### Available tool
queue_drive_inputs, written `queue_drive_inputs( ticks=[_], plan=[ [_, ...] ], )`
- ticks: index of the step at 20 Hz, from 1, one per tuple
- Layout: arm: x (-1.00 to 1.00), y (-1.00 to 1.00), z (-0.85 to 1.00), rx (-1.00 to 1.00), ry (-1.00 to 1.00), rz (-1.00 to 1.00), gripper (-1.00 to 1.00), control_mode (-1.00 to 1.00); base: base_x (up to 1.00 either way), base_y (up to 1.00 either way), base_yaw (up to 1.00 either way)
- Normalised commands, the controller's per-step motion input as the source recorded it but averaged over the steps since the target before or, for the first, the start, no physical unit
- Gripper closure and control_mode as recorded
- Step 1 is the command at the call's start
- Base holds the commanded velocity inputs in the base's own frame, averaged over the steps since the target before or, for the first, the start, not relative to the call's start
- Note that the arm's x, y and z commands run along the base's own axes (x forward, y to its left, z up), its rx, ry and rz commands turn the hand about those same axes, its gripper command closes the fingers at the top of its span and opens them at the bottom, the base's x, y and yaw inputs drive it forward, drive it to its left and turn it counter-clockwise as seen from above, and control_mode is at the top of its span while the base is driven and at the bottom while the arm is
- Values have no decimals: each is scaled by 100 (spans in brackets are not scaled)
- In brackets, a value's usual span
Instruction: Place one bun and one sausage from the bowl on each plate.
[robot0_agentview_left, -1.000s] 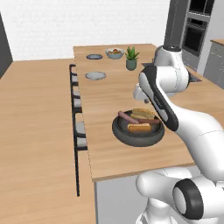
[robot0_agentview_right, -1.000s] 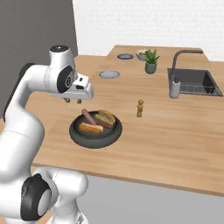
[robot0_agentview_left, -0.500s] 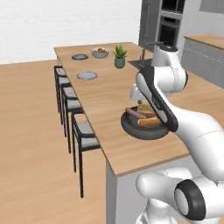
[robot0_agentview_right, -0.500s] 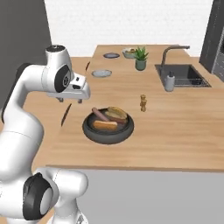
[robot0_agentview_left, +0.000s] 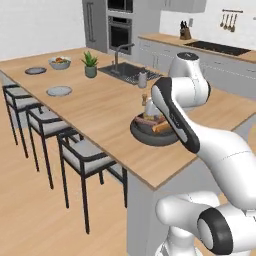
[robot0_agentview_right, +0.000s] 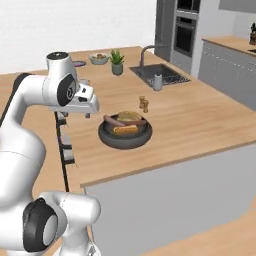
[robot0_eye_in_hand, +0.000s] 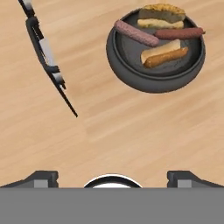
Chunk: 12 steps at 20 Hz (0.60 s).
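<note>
The bowl sat on the counter near its front edge, holding two buns and two loose sausages. Two plates lay far beyond it, with stools alongside the counter.

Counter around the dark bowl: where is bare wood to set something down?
Bare wood lies between the wide dark round bowl and the pale grey plate, along the stool edge. Crowded behind the bowl: small wooden shaker, sink.
</note>
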Motion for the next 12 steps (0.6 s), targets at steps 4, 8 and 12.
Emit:
queue_drive_inputs(
  ticks=[4,8,12],
  plan=[
    [0,0,0,0,0,0,-100,100,0,90,-60],
    [0,0,0,0,0,0,-100,100,0,91,-61],
    [0,0,0,0,0,0,-100,100,0,89,-61]
  ],
)
